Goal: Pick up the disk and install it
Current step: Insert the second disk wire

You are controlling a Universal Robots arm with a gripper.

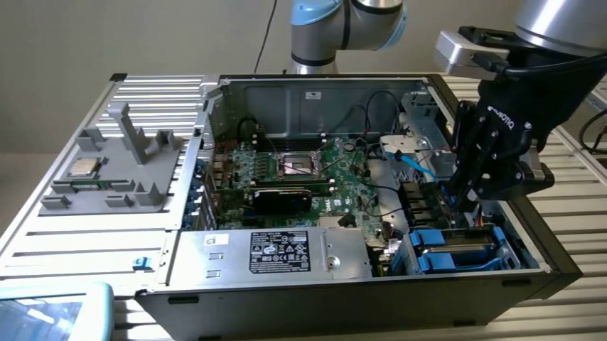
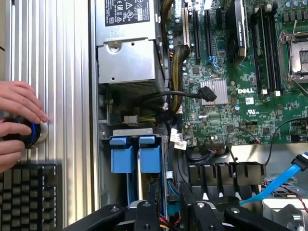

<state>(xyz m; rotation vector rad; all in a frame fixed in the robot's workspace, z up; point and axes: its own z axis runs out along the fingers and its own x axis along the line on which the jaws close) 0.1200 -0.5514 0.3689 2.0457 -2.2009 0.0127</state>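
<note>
So the disk (image 1: 455,250) is sitting down in the drive bay at the near right corner of the open PC case (image 1: 284,298) in the exterior view, blue carrier tabs poking up, just right of the silver power supply box (image 1: 275,252). From my wrist cam the two blue tabs (image 2: 134,153) stand side by side at the bay's edge.

My guess is I'm in the seating part, so the trick here is keeping the carrier square to the bay rails and pushing straight, no twisting, while staying off the blue SATA cable (image 1: 417,165) right beside me.

My pincer (image 1: 465,209) hangs just above the bay, fingers partway apart. Honestly I can't tell whether they're clamped on the carrier or just hovering at it.

Also there's a person's hand (image 2: 17,122) on a round knob (image 2: 33,132) out on the counter (image 2: 57,72), next to a keyboard (image 2: 29,197).
</note>
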